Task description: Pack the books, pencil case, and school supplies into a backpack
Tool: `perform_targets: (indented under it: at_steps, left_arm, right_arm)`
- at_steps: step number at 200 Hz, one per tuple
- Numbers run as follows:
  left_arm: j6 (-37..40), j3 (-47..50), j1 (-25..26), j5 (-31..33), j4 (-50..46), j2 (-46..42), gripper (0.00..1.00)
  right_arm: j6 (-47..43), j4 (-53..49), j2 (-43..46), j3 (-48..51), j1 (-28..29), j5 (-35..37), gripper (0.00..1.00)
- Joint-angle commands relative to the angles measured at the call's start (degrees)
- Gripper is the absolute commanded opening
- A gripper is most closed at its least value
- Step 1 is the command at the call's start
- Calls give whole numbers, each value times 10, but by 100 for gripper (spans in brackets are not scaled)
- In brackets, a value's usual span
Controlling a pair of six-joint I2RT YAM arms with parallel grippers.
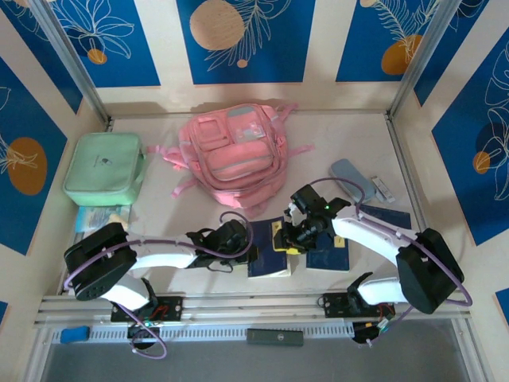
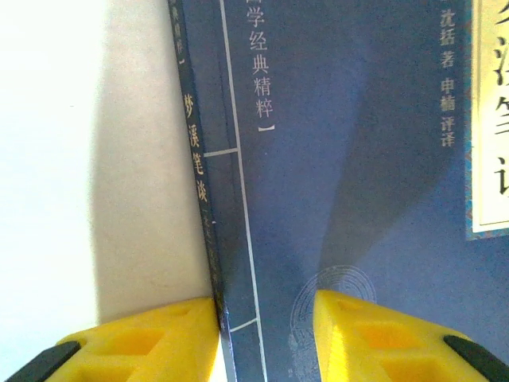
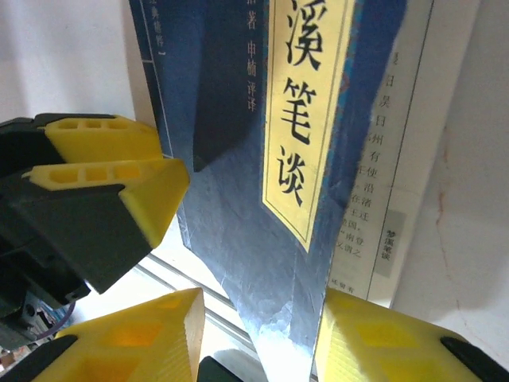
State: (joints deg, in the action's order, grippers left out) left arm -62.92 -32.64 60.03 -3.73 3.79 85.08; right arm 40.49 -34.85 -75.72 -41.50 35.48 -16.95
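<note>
1. Left gripper [image 2: 266, 306]: yellow fingers [image 2: 143, 342] apart at the bottom of the left wrist view, astride the spine edge of the book [image 2: 358, 199]. One finger against the spine, the other in front of the cover. Cannot tell whether clamped.
2. Right gripper [image 3: 262, 298]: fingers [image 3: 398, 342] apart at the bottom of the right wrist view, with the book's lower corner between them. Finger at frame right against the book's edge; a strip of white between the finger at frame left and the cover. Not closed on it.
3. Same view, left of frame: left gripper's black-and-yellow tip at the book's spine side. Yellow label [image 3: 306, 119] with dark characters running down the cover; printed pages [image 3: 398, 159] exposed along the right.
4. Top view: both grippers meeting at the book just below centre, one at its left edge, the other at its upper right.
5. Second book [image 1: 328, 259] flat just right of the first, low on the table [image 1: 334, 135].
6. Case [image 1: 352, 179] right of centre, above the right arm, apart from both books.
7. Backpack [image 1: 235, 155] at upper centre, front up, straps spread, well apart from the case.
8. Green bag [image 1: 103, 167] at the left, beside the backpack.
</note>
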Motion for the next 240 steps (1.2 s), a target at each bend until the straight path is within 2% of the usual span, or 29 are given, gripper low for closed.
perform_targets:
  at_steps: [1, 18, 110, 152, 185, 208, 240]
  left_arm:
    - [7, 1, 14, 8, 3, 30, 40]
    - [5, -2, 17, 10, 1, 31, 40]
    - [-1, -2, 22, 20, 4, 29, 41]
    - [-5, 2, 22, 22, 10, 26, 42]
    - [-14, 30, 21, 36, 46, -8, 48]
    - [-30, 65, 16, 27, 88, -34, 55]
    - [-44, 104, 14, 21, 136, -81, 64]
  right_arm:
    - [0, 10, -13, 6, 0, -22, 39]
    - [-5, 6, -21, 11, -3, -7, 39]
    - [-2, 75, -55, 44, 0, -38, 37]
    - [-9, 81, -26, 65, -17, -55, 26]
    - [-16, 108, -2, 78, -34, -92, 8]
    - [-22, 108, 29, 77, -45, -120, 1]
    - [-32, 116, 81, 93, -94, -205, 0]
